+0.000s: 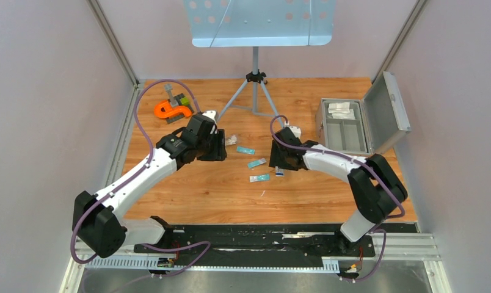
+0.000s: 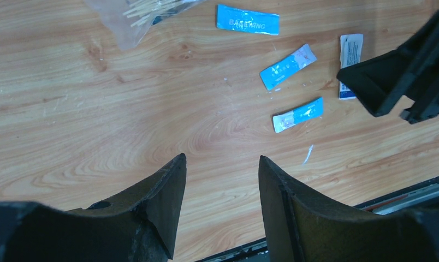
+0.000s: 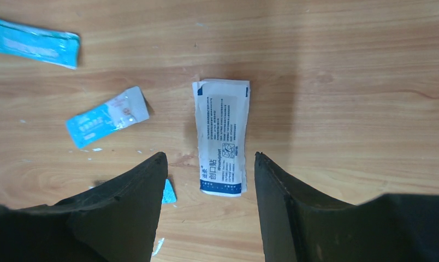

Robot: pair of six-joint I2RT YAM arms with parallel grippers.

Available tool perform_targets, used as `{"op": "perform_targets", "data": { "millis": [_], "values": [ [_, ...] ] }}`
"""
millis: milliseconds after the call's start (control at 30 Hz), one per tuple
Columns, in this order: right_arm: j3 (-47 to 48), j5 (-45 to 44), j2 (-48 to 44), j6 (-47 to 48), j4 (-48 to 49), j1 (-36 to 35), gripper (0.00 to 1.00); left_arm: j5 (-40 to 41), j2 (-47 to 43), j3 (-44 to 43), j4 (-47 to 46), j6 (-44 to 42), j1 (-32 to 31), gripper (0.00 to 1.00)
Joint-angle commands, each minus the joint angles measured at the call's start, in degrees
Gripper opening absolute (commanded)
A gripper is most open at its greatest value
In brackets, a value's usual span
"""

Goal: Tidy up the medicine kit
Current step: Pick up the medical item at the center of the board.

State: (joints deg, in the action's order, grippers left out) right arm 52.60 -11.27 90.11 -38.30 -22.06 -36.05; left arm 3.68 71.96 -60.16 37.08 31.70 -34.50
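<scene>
Right claw point(image 3: 209, 158), closest to its wrist camera: jaws apart, gripping nothing. I see a white plaster packet point(image 3: 221, 136) flat on the desk point(image 3: 343, 82), its near end lying between the two fingertips. I cannot tell whether the fingers touch the wood.

Left claw point(image 2: 221, 164): jaws likewise apart and empty, over bare wood left of desk centre.

Mid-desk, between the two claws, I count three blue sachets, loose and apart from one another: far point(image 1: 245, 150), middle point(image 1: 257, 163), near point(image 1: 259, 178). Clear bag point(image 1: 231, 140) of thin sticks lies just beside the left claw, on its right side.

Kit point(image 1: 321, 122) stands at the far right corner of the desk. Lid point(image 1: 386, 113) open, leaning toward the right edge. Divided grey insert point(image 1: 345, 135) visible inside, with white packs point(image 1: 341, 110) at its far end.

Orange object point(image 1: 171, 110) lies near the far left corner. Stand point(image 1: 254, 79) on tripod legs at the far edge, centre.
</scene>
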Motion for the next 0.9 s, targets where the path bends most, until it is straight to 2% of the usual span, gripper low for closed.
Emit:
{"op": "perform_targets", "data": {
  "millis": [0,100,467,567,867],
  "values": [
    [4.56,0.96,5.32,3.04,-3.23,-1.2,0.58,0.27,-1.27,0.27,-1.16,1.15,0.13,0.6],
    [5.69,0.54,7.68,3.6,-4.27,-1.39,0.56,0.13,-1.34,0.54,-1.28,1.11,0.06,0.59],
    [8.05,-6.11,10.2,4.55,-9.61,-2.18,0.17,-0.73,-0.61,0.62,-2.17,0.9,0.05,0.6],
    [8.13,-7.21,8.83,4.57,-10.04,-2.19,0.1,-0.92,-0.6,0.65,-2.27,0.84,0.06,0.59],
    [8.53,-8.46,1.96,4.13,-10.69,-1.21,0.1,-1.13,-0.95,0.9,-2.34,0.84,0.07,0.6]
  ]
}}
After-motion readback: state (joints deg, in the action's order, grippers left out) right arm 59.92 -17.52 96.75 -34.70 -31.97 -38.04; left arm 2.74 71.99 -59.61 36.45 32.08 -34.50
